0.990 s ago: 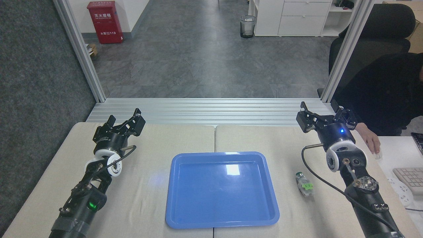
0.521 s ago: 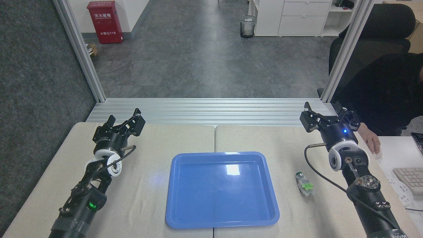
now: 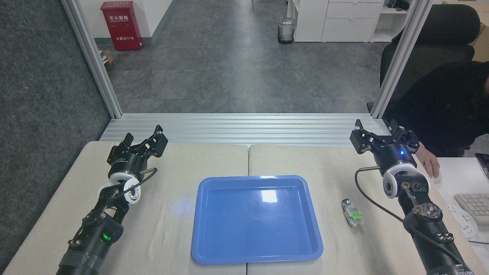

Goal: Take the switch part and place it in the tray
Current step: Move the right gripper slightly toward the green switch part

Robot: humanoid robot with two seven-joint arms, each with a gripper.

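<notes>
The switch part [image 3: 352,213], a small whitish block with a green clip and a dark round end, lies on the table just right of the blue tray [image 3: 256,219]. The tray holds nothing. My right gripper [image 3: 383,131] is open, up at the table's far right edge, well behind the part and a little to its right. At the far left of the table my left gripper [image 3: 143,139] also stands open, with nothing between its fingers.
A person in dark clothes sits at the right, one hand [image 3: 428,162] resting on the white desk close to my right gripper. A keyboard [image 3: 473,206] lies at the right edge. An aluminium rail [image 3: 237,128] runs along the table's far side.
My right arm has drifted a little to the right and away from the part. The left arm, the part and the tray have stayed put.
</notes>
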